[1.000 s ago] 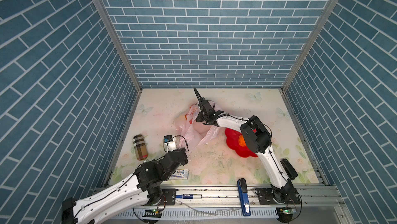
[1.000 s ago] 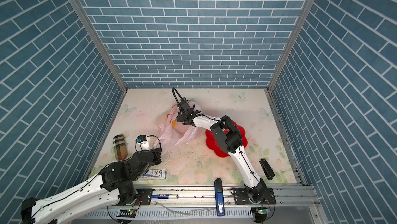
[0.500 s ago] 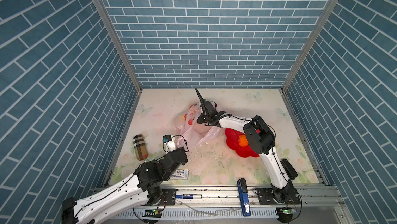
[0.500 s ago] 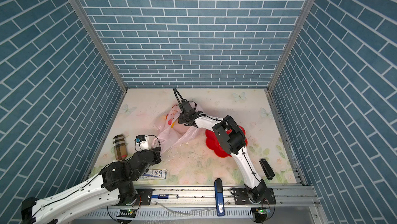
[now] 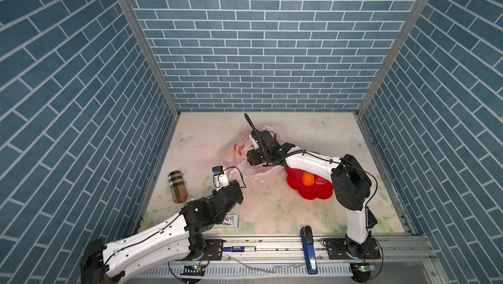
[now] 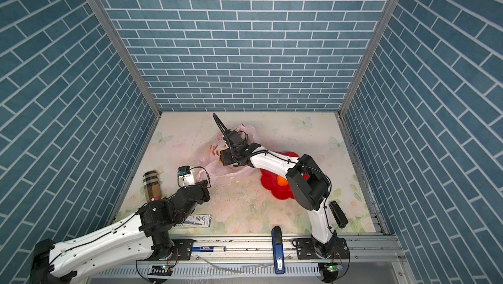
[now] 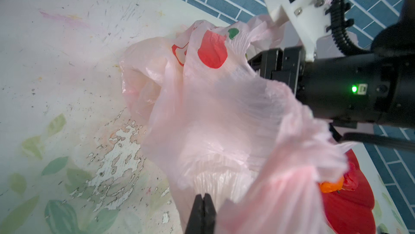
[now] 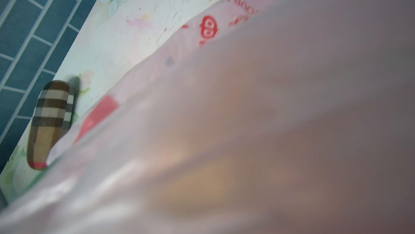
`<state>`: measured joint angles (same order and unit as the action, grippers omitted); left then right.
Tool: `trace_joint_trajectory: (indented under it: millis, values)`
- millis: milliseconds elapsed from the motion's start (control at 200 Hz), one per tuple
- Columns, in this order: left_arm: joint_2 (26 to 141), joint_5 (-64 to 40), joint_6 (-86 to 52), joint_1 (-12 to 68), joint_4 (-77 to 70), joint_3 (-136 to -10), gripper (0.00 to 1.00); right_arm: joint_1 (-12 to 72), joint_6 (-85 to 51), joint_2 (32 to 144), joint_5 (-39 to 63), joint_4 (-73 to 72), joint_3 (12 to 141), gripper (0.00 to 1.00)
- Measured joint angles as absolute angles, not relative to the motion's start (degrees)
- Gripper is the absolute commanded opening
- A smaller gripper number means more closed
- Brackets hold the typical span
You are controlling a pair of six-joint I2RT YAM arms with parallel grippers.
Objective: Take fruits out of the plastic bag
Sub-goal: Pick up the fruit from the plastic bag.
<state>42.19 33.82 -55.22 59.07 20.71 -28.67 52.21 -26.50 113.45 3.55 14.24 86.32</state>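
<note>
Looking down on a flower-printed desk [image 5: 272, 206] walled in blue brick pattern. Six o'clock is the robot's edge and 12 o'clock the far wall.

Nearest, on the metal rail at 6 o'clock, lies a blue stapler [image 5: 309, 252]. Just past it on the desk, a small printed carton [image 5: 231, 220] lies flat at 7 o'clock, and a black oblong object [image 6: 337, 214] lies at 5 o'clock. A plaid oblong case [image 5: 178, 187] lies at 8 o'clock near the wall.

The left arm [image 5: 152, 239] reaches in from 7 o'clock. The left jaws are pressed fully together on a fold of the plastic bag [image 5: 239, 160], and the film runs taut from them.

Toward 4 o'clock from centre sits a red flower-shaped plate [image 5: 313, 195] with an orange fruit [image 5: 308, 177] and a red fruit [image 5: 321, 179] side by side on it.

The plastic bag is pale pink and translucent, with red fruit prints. It lies crumpled just off centre toward 11 o'clock, its near corner drawn out toward 7 o'clock.

The right arm [image 5: 310, 164] bends over the plate and reaches in from 3 o'clock, drawing its hand up out of the bag. The right jaws are buried in the bag, so it cannot be told how wide they stand or whether they hold anything. In the right wrist view the film fills most of the picture, with blurred orange and yellow patches behind it, too soft to name.
</note>
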Motion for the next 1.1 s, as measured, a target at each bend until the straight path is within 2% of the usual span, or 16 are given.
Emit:
trace_joint_trajectory:
  millis: [360, 655, 1100]
  values:
    - [39.9, 36.8, -54.1, 59.1, 20.5, -29.8, 0.0, 53.5, -25.2, 104.9, 4.0, 23.0, 81.9, 0.28]
    - [38.7, 37.5, -54.1, 59.1, 20.7, -29.8, 0.0, 54.4, -24.3, 94.6, 4.1, 28.3, 81.9, 0.28]
    - [38.6, 37.5, -52.9, 59.1, 20.8, -29.8, 0.0, 54.2, -23.4, 86.2, 3.9, 34.6, 84.9, 0.28]
